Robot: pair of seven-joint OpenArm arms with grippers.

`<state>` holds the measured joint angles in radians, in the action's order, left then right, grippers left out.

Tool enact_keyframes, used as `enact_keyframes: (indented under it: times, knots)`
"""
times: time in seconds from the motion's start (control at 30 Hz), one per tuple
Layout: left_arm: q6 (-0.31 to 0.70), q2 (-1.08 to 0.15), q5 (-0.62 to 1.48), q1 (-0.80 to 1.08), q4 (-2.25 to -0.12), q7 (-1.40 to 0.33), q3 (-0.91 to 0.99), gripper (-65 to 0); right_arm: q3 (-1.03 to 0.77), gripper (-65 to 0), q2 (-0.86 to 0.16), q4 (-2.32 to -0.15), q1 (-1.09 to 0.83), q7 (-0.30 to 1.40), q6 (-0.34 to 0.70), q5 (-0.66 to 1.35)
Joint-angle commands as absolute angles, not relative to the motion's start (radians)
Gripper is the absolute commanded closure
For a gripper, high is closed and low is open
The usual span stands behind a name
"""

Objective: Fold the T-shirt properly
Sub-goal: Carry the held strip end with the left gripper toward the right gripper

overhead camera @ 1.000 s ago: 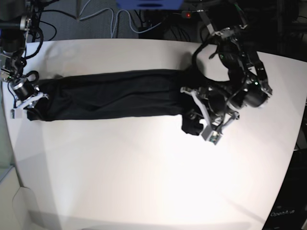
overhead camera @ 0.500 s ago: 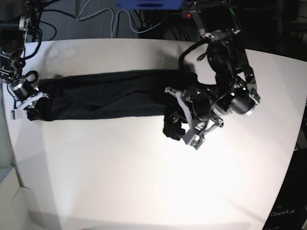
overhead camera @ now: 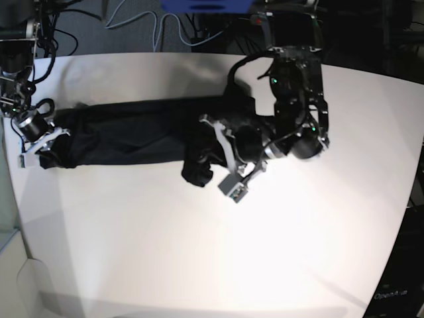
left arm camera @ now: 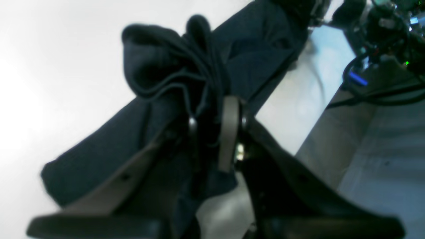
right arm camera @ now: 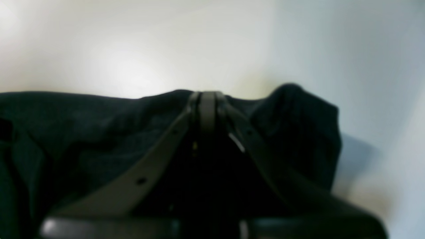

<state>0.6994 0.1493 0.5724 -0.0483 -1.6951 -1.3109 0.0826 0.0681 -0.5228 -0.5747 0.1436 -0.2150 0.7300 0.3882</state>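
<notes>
Shirt end carried inward along the table

The large charcoal-black long-sleeved T-shirt (overhead camera: pixel 132 129) of thin, soft fabric was seen stretched as a long band across the white tabletop (overhead camera: pixel 218 252), and over the last second its far end had been drawn steadily toward the middle by the left gripper (left arm camera: pixel 212 132), whose jaws were clamped narrowly on a bunched wad of the cloth. That gathered end (overhead camera: pixel 197 173) was held lifted and doubled over the band, so a lengthwise fold was judged to be under way, not yet laid flat. The opposite end had stayed where it was, pinned at the table's edge by the right gripper (right arm camera: pixel 206 99), its jaws fully closed over the fabric.
</notes>
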Motion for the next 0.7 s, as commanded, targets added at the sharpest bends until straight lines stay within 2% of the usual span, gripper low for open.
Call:
enact_keyframes:
  times: [0.0,0.2,0.37,0.67]
  knots:
    - [0.698,0.157,0.61,-0.077,-1.698,-1.277,0.079,-1.7,0.097,0.0,-0.504,-0.555,0.113,0.025,0.698,0.228]
    - [0.698,0.157,0.613,-0.122,-1.601,-1.227,0.076,-1.7,0.097,0.0,-0.504,-0.555,0.113,0.025,0.698,0.228]
    - [0.698,0.157,0.613,-0.145,-1.518,-1.173,-0.007,-1.7,0.097,0.0,-0.503,-0.555,0.113,0.025,0.698,0.228]
    - [0.698,0.157,0.613,-0.148,-1.472,-1.106,-0.031,-2.2,0.097,0.0,-0.504,-0.555,0.113,0.024,0.698,0.228]
